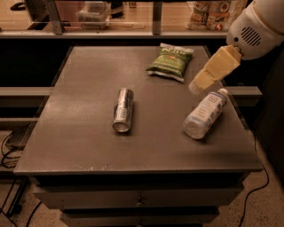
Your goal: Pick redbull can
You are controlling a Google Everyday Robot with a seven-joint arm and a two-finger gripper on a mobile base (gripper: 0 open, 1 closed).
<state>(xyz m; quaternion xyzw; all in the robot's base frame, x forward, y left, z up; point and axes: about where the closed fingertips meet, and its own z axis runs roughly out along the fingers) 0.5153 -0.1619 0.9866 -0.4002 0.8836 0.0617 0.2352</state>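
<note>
The redbull can (123,110) lies on its side near the middle of the dark table (80,133), its shiny round rim facing the front edge. My gripper (197,86) hangs from the white arm (255,29) at the upper right. It is above the table, to the right of the can and well apart from it, just over the capped end of the clear plastic bottle (205,114). It holds nothing that I can see.
The clear plastic bottle with a white cap lies on its side at the table's right. A green chip bag (171,61) lies at the back. A shelf with boxes (208,13) runs behind the table. Drawers (137,197) sit below the front edge.
</note>
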